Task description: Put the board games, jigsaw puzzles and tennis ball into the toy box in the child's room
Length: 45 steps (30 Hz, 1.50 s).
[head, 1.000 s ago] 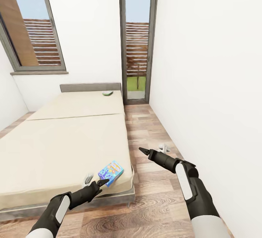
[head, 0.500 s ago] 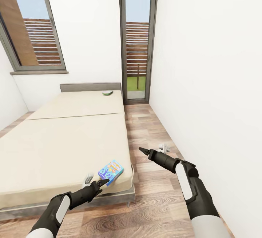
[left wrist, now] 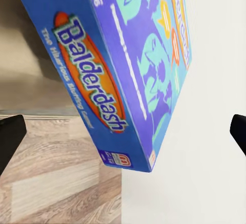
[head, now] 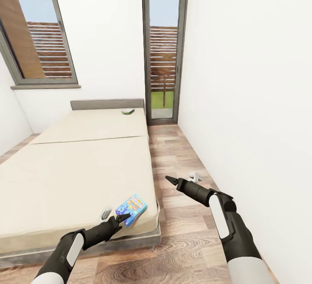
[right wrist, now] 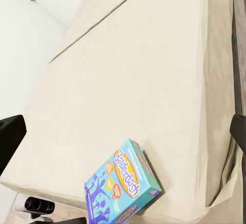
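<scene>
Room: a narrow white-walled bedroom with a wood-plank floor [head: 173, 249], a grey-framed window [head: 41, 32] at the far left and a tall glazed door [head: 164, 50] at the far end.

Bed: the wide low bed with two beige mattress pads [head: 73, 175], a grey headboard and a grey frame fills the left half of the head view; its near right corner lies just ahead of the left arm.

Blue board game: a flat blue card box printed "Balderdash" in an orange oval [head: 131, 207] lies flat on the near mattress pad, close to that near right corner and turned at an angle to the bed's edge. In the left wrist view its printed side and lid [left wrist: 138, 65] sit very near the camera, one corner hanging just past the mattress edge over the floor. In the right wrist view the same box [right wrist: 123, 187] rests near the mattress edge.

Second board game: a small flat white-and-green box [head: 128, 111] lies on the far mattress pad, near the headboard and the bed's right edge; too small to read.

Left gripper: the black left gripper [head: 122, 218] hovers at the near edge of the bed, its tip just short of the blue box; its fingertips [left wrist: 10, 139] stand wide apart at the two sides of the wrist view, holding nothing.

Right gripper: the black right gripper [head: 170, 180] is raised over the floor to the right of the bed, well apart from both boxes; its fingertips [right wrist: 11, 134] appear spread and empty, though only their edges are visible.
</scene>
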Tool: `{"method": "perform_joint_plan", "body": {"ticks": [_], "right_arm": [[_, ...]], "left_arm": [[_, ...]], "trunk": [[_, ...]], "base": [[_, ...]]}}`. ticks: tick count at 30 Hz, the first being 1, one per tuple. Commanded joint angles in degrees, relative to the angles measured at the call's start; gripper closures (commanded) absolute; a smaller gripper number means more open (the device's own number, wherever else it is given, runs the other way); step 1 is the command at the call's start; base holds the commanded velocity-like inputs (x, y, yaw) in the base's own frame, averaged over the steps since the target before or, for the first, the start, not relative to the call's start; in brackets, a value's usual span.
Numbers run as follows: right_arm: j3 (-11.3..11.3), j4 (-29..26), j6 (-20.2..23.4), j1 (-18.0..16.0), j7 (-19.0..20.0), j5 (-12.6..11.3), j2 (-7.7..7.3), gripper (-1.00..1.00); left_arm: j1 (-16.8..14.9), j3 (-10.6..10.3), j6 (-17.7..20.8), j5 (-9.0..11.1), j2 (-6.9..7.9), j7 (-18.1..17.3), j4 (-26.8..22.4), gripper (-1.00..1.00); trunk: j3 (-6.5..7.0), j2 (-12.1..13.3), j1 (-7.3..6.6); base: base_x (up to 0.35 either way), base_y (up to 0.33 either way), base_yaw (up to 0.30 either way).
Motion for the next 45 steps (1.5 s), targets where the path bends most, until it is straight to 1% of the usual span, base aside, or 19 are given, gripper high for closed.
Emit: {"method": "perform_joint_plan", "body": {"ticks": [1,18,29,45], "right_arm": [[-0.2,0.0,0.4,0.0,0.2,-0.1,0.06,-1.00],[-0.2,0.0,0.4,0.0,0.2,-0.1,0.06,-1.00],[-0.2,0.0,0.4,0.0,0.2,-0.1,0.06,-1.00],[-0.2,0.0,0.4,0.0,0.2,-0.1,0.06,-1.00]], "left_arm": [[0.0,0.3,0.3,0.0,-0.05,-0.1,0.0,-1.00],[0.0,0.2,0.3,0.0,-0.06,-0.1,0.0,-1.00],[0.0,0.2,0.3,0.0,-0.11,-0.1,0.0,-1.00],[0.0,0.2,0.3,0.0,-0.13,-0.1,0.0,-1.00]], "trunk": [[-0.06,0.0,-0.01],[-0.06,0.0,-0.01],[-0.06,0.0,-0.01],[-0.06,0.0,-0.01]], "base": [[0.020,0.000,0.000],[0.004,0.000,0.000],[0.078,-0.004,0.000],[0.007,-0.001,0.000]]}}
